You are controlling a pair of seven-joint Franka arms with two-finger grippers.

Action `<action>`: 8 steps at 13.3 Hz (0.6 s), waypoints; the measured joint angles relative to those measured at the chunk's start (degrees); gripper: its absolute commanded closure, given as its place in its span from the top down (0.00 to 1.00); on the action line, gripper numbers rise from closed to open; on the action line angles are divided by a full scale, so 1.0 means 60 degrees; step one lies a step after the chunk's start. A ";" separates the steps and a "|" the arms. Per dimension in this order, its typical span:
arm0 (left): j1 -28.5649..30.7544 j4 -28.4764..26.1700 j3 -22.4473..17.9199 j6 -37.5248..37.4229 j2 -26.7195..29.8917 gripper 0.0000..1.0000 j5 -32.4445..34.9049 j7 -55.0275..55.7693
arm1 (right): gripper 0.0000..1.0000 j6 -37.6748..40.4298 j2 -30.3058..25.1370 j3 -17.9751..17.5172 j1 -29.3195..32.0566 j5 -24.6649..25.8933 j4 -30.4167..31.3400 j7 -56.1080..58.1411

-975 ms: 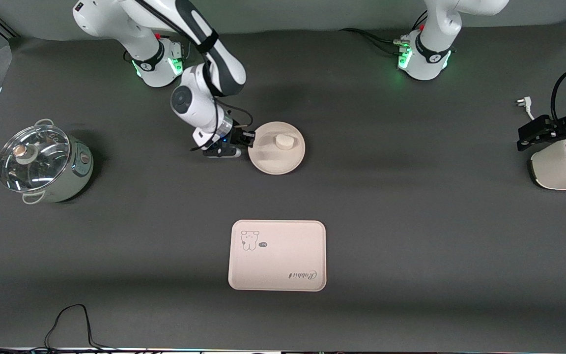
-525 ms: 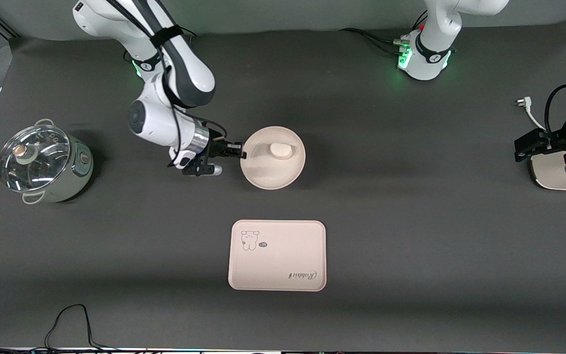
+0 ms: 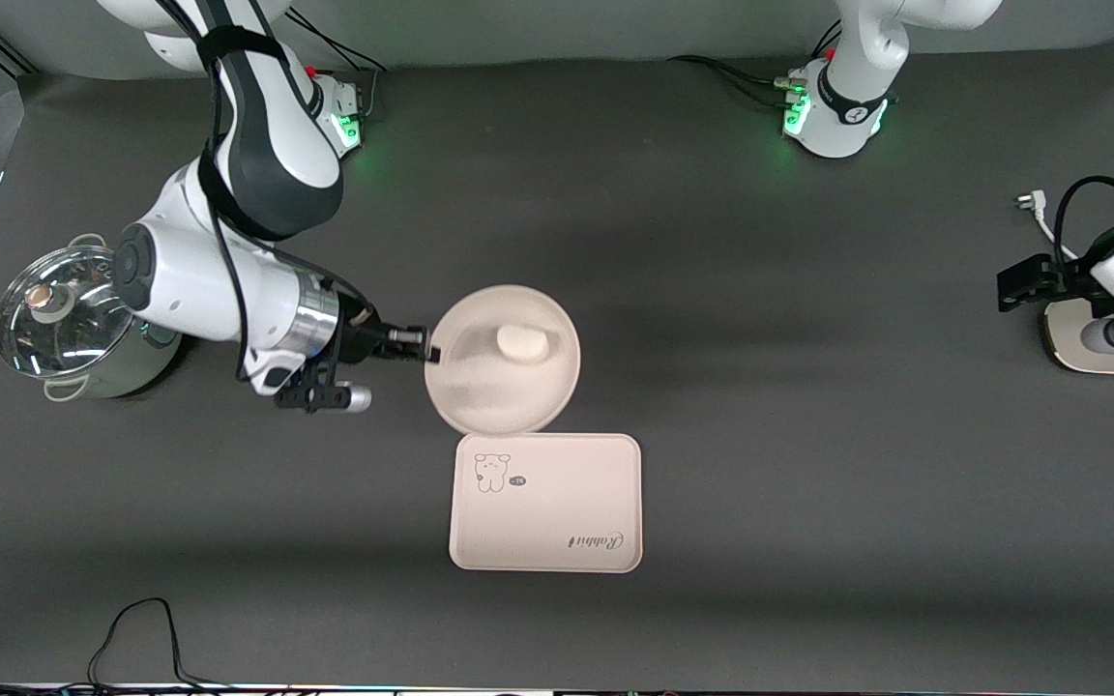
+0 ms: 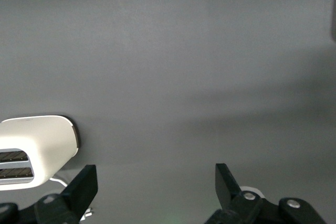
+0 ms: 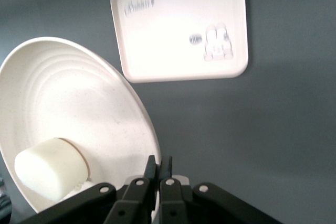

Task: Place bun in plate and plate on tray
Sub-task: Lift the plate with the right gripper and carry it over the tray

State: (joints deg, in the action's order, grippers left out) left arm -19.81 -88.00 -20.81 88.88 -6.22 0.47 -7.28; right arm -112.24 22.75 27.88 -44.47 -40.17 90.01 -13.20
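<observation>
My right gripper (image 3: 422,352) is shut on the rim of the round cream plate (image 3: 480,396) and holds it up in the air, tilted, over the table beside the tray's edge nearest the robots. The off-white bun (image 3: 521,341) lies in the plate. In the right wrist view the gripper (image 5: 158,167) pinches the plate's rim (image 5: 79,93), with the bun (image 5: 51,167) inside. The rectangular tray (image 3: 545,502) with the animal drawing lies on the table, also in the right wrist view (image 5: 181,30). My left gripper (image 3: 1013,282) is open and waits over the toaster.
A steel pot with a glass lid (image 3: 81,322) stands at the right arm's end of the table, close under the right arm. A white toaster (image 3: 1113,340) stands at the left arm's end, seen also in the left wrist view (image 4: 34,150). A cable (image 3: 131,628) lies near the front edge.
My right gripper has lifted the plate with the bun off the table and carried it toward the tray. The plate has tilted. The left arm shifted slightly over the toaster.
</observation>
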 measured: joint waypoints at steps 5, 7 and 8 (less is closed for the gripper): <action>0.1677 -0.0095 0.1448 0.0216 0.0033 1.00 -0.0033 -0.0040 | 0.00 -0.0071 0.3257 -0.0038 0.0851 -0.1483 -0.2909 -0.0077; 0.1701 -0.0199 0.1563 0.0534 0.0016 1.00 -0.0038 -0.0041 | 0.00 -0.0506 0.4309 -0.0176 0.1234 -0.1895 -0.3852 -0.0077; 0.1700 -0.0303 0.1616 0.0759 0.0013 1.00 -0.0038 -0.0037 | 0.00 -0.0969 0.4708 -0.0364 0.1326 -0.1921 -0.4070 -0.0077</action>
State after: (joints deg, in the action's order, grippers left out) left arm -9.61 -89.81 -11.11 93.43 -6.14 0.24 -7.50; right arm -118.05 51.00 25.70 -36.51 -51.70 65.60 -13.66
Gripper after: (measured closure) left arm 0.000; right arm 0.965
